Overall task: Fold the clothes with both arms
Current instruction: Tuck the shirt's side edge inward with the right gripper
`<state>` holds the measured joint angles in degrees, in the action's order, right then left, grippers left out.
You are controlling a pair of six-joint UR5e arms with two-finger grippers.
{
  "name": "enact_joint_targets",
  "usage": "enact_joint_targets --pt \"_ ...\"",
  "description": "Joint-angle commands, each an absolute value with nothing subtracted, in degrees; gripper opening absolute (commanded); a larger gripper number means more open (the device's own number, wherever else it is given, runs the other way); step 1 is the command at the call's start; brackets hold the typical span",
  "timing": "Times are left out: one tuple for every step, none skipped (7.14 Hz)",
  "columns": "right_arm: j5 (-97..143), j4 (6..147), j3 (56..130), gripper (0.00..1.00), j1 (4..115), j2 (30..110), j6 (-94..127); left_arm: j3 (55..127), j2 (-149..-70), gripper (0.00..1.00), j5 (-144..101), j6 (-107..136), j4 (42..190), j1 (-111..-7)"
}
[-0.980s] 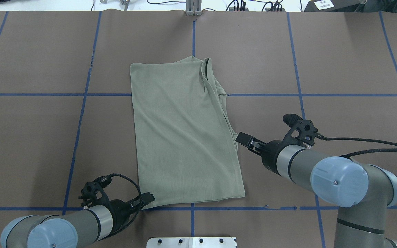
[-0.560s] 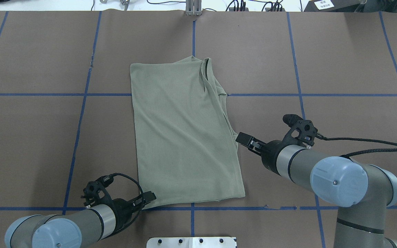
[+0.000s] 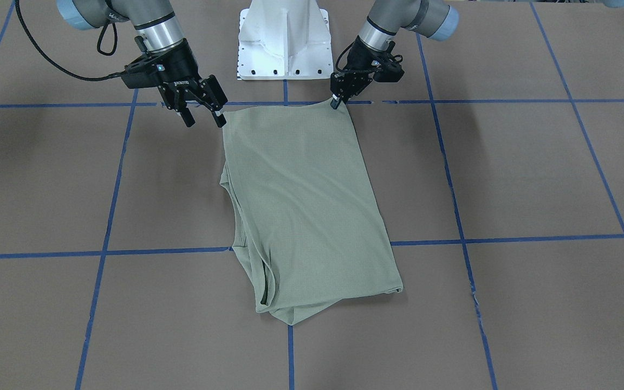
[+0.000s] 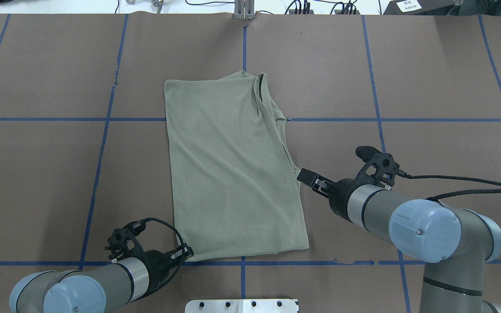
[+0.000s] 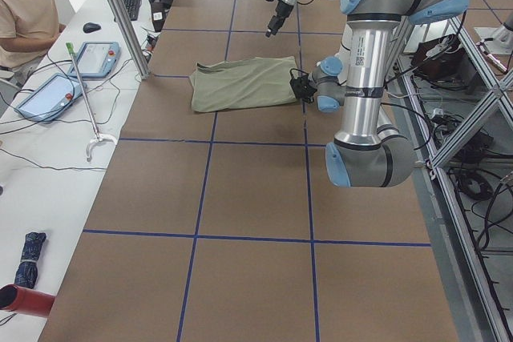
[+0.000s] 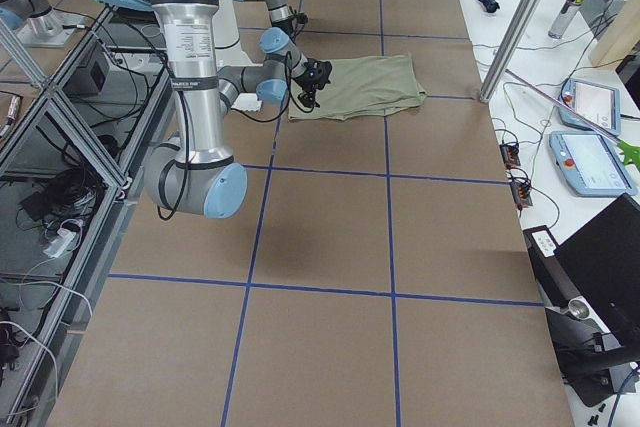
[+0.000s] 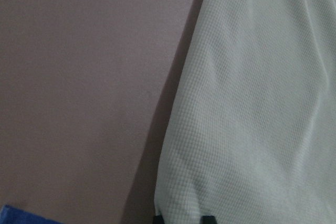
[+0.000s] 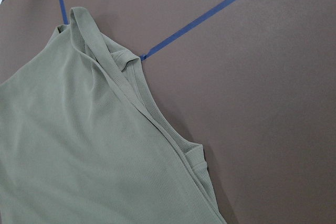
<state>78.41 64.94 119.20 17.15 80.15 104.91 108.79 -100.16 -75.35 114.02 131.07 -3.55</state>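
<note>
Shirt (image 4: 233, 174) lies flat mid-table (image 4: 59, 174), folded lengthwise into one long panel. Going by the overhead view, the collar (image 4: 260, 89) end is at 12–1 o'clock. The hem is at 6, just short of the blue tape line (image 4: 342, 262).

Left gripper (image 4: 186, 253) is low at the hem's 7 o'clock corner. Fingers are nearly together. The left wrist view shows the cloth corner sitting between the fingertips (image 7: 207, 217), so it looks clamped on the shirt. Can't tell if that corner is off the table.

Right gripper (image 3: 203, 120) is at the shirt's 3–4 o'clock edge, above the table, fingers clearly spread with no cloth between them. The nearest fingertip is just beside the fabric edge; it is not touching the cloth. The right wrist view looks down on the collar and the layered edge at 1–3 o'clock.
</note>
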Motion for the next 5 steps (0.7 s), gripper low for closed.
enact_joint_targets --pt "76.6 68.5 117.8 0.93 14.3 77.5 112.9 109.3 -100.2 0.00 -75.4 113.9 131.0 -3.7" --pt "76.5 77.9 117.1 0.90 12.7 72.2 116.9 109.5 -100.3 0.00 -75.3 113.9 131.1 -3.7" --pt "76.5 83.7 115.2 0.90 10.7 68.2 119.2 109.5 -100.4 0.00 -75.4 113.9 131.1 -3.7" --pt "76.1 84.0 113.1 0.90 8.0 68.1 120.7 109.6 -100.4 0.00 -75.3 113.9 131.1 -3.6" --pt "73.3 83.7 110.1 0.90 6.2 67.9 121.8 109.6 -100.4 0.00 -75.3 113.9 131.1 -3.6"
